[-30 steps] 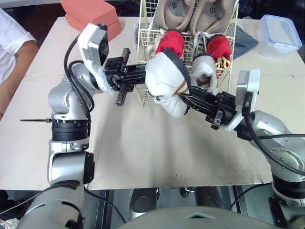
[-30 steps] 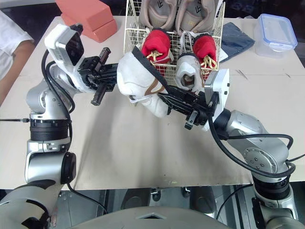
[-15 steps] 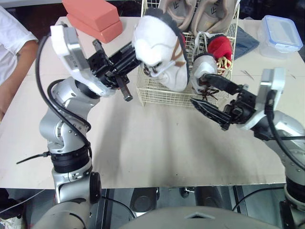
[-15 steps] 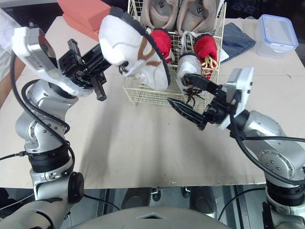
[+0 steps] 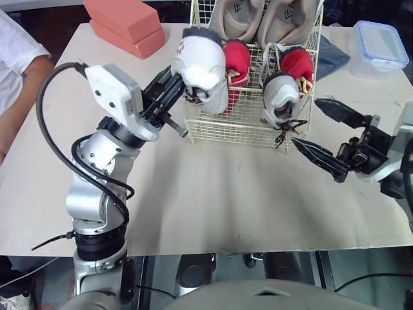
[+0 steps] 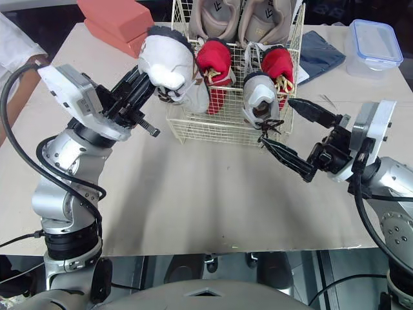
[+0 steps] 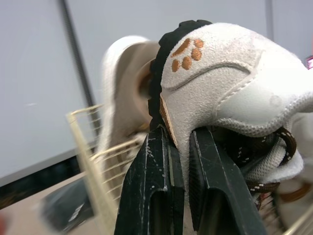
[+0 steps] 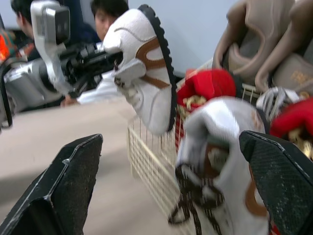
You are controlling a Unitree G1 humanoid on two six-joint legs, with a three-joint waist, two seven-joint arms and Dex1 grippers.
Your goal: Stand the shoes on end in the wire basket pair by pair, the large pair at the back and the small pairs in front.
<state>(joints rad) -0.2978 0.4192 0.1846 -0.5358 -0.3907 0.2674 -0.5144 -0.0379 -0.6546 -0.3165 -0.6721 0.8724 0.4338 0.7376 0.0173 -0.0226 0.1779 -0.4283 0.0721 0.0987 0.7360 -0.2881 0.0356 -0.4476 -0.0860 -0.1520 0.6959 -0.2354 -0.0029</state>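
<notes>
1. The table [image 5: 213, 206] carries everything. The wire basket [image 5: 232, 126] stands at the middle of its far edge, pink blocks [image 5: 126, 22] sit in the far left corner and a lidded plastic box [image 5: 379, 46] in the far right.
2. The large beige pair [image 5: 264, 16] stands on end along the basket's back wall, so that part looks done.
3. The white pair is the step in hand. One white shoe [image 5: 280, 97] already stands at the basket's front right corner, its laces spilling over the front wall. Its mate, the held white shoe [image 5: 201, 68], hangs above the front left corner, sole towards the table's far edge and not yet down inside the wire.
4. The small red pair [image 5: 236, 55] stands between the beige shoes and the white ones.
5. The left gripper [image 5: 173, 87] is clenched on the held shoe's heel rim — one finger inside the collar, one outside.
6. The right gripper [image 5: 305, 123] is released, its fingers spread wide over bare table just off the basket's front right corner, gripping nothing.
7. Judged from this, the next move is to lower the held shoe upright into the free front left slot beside its mate, clearing the rim wire — then let go.
</notes>
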